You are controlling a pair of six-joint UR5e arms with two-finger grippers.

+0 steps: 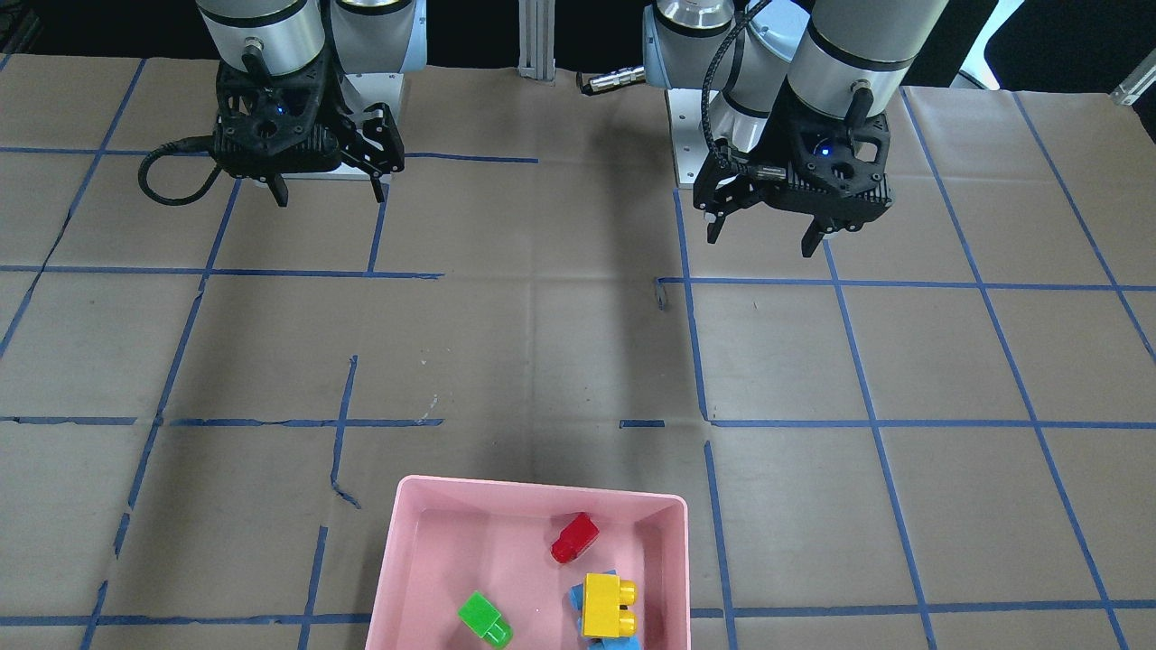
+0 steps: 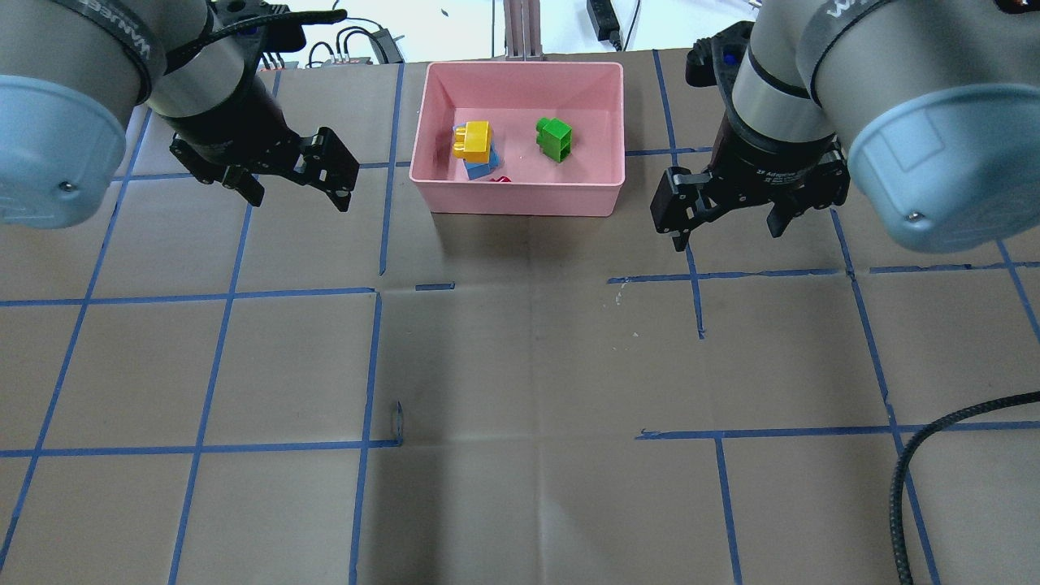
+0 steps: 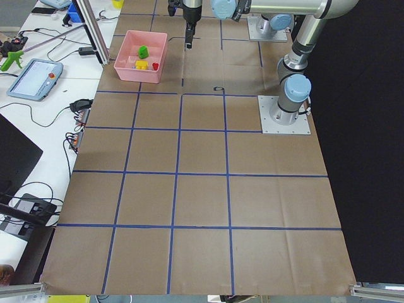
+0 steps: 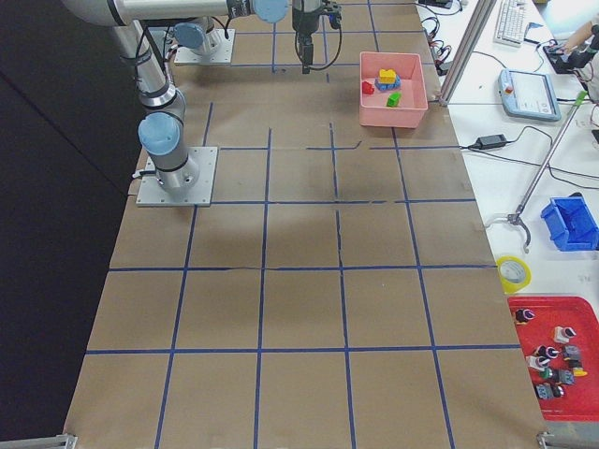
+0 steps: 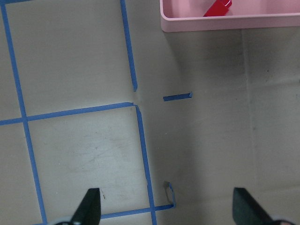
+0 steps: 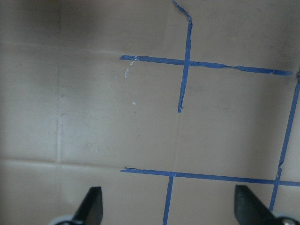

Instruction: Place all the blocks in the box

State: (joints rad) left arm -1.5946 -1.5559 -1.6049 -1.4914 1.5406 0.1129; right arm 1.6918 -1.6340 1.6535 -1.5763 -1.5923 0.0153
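The pink box point(image 1: 539, 488) sits at the table edge far from the robot, also shown in the overhead view point(image 2: 520, 200). All the blocks lie inside it: red point(image 1: 574, 538), green point(image 1: 484, 618), and yellow point(image 1: 609, 605) resting on top of blue point(image 1: 576, 598). My left gripper point(image 2: 299, 201) hovers open and empty to the left of the box. My right gripper point(image 2: 729, 237) hovers open and empty to its right. The left wrist view shows the box rim point(image 5: 225, 23) and the red block point(image 5: 217, 8) ahead of the open fingers point(image 5: 89, 208).
Brown paper with a blue tape grid covers the table. A black cable point(image 2: 934, 439) curves in at the near right. An aluminium post point(image 2: 520, 24) stands behind the box. The right wrist view shows only bare paper and tape between open fingers point(image 6: 91, 206).
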